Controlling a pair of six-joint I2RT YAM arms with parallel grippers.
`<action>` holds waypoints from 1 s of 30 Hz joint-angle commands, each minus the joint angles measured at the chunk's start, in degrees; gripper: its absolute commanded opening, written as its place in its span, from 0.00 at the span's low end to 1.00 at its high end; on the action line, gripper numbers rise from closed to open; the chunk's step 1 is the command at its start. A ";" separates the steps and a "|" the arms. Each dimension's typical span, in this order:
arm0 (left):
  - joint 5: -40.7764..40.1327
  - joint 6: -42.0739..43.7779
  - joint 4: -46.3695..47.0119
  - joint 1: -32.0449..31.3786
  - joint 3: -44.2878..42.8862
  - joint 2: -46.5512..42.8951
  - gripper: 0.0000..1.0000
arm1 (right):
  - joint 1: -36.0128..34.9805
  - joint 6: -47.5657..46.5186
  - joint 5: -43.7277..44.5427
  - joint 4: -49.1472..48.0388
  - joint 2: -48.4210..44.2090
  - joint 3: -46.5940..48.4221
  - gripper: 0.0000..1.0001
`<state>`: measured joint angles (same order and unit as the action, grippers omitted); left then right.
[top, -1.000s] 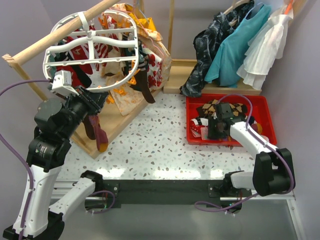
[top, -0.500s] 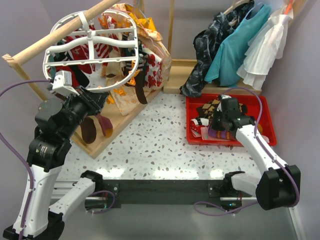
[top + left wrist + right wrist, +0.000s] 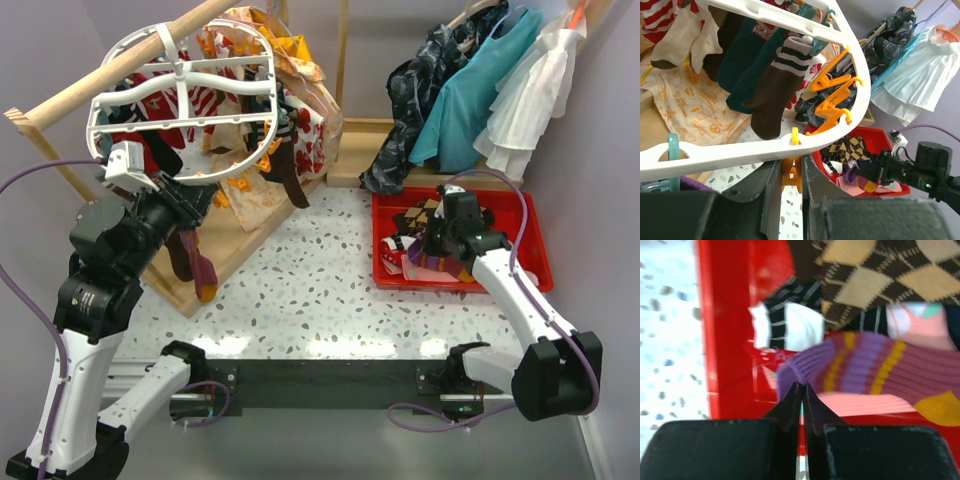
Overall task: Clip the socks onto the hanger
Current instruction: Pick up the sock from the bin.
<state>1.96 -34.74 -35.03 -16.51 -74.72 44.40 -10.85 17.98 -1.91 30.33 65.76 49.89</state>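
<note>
Several socks (image 3: pixel 772 95) hung on hanger (image 3: pixel 850 55); right gripper (image 3: pixel 801 390) clamped purple sock (image 3: pixel 865 365), left gripper (image 3: pixel 790 172) seemingly clamped clip (image 3: pixel 793 167); more lay beneath the right.

Below me spreads a white speckled tabletop (image 3: pixel 320 290). Pale lilac walls (image 3: pixel 390 30) fill the top of the frame. A wooden rail (image 3: pixel 90 80) slants across the upper left, and dresses (image 3: pixel 470 100) hang upper right.

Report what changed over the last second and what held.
The right end effector shut on the purple sock at its cuff in the red bin and rose slightly with it. The left end effector stayed clamped on an orange clip of the hanger; the clipped socks swung briefly and settled back.
</note>
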 commanded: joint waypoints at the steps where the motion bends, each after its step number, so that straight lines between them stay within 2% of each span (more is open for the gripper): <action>1: 0.68 0.38 2.07 0.17 0.10 -0.02 0.07 | 0.13 -0.40 8.06 -1.14 2.35 -2.77 0.00; 6: 1.29 0.20 2.51 0.17 0.19 0.33 0.07 | 0.22 -0.75 9.38 -2.46 4.20 -3.83 0.06; 10: 1.30 0.20 2.51 0.17 0.27 0.25 0.07 | 0.13 0.21 7.19 -4.83 4.47 -4.80 0.17; 13: 1.21 0.20 2.51 0.17 0.36 0.16 0.07 | 0.13 1.44 5.70 -6.50 5.08 -4.89 0.31; 18: 1.47 0.20 2.77 0.17 0.54 0.51 0.07 | 0.13 3.29 4.81 -9.05 7.01 -4.36 0.34; 30: 1.47 0.11 2.86 0.17 1.15 0.42 0.07 | 0.13 4.96 2.71 -15.56 10.62 -6.21 0.32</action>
<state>3.05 -34.81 -33.91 -16.51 -74.13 44.45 -10.83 21.34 1.93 19.57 76.03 44.25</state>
